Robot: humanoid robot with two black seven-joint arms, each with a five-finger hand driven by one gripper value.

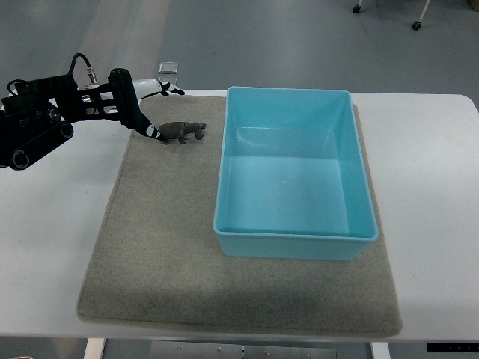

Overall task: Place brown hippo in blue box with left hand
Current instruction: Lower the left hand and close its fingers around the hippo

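Up at the far-left corner of the mat, the left robot hand [153, 112] comes in from the left edge on a black arm with exposed linkages and a cable. Its fingers [171, 89] are spread apart and not holding anything, so it's open; one finger points off toward the far edge of the desk, and another reaches down so the tip is right at the rear end of the brown hippo [183, 132]. Can't tell if it's actually touching or just a hair off.

Hippo is standing upright on the grey mat [150, 247], head pointing right toward the blue box [293, 241], sitting between the hand and the box's left wall but not touching the box.

Box is a light blue open rectangular tub sitting on the right side of the mat. Nothing inside it, just the bare bottom. Its left wall is the only thing between the hippo and the inside.

Mat lies on a white desk [434, 187]. One small clear-ish square thing [168, 67] sits past the far desk edge behind the hand, can't make out what it is. Grey floor beyond, couple of caster wheels [416, 25] top right
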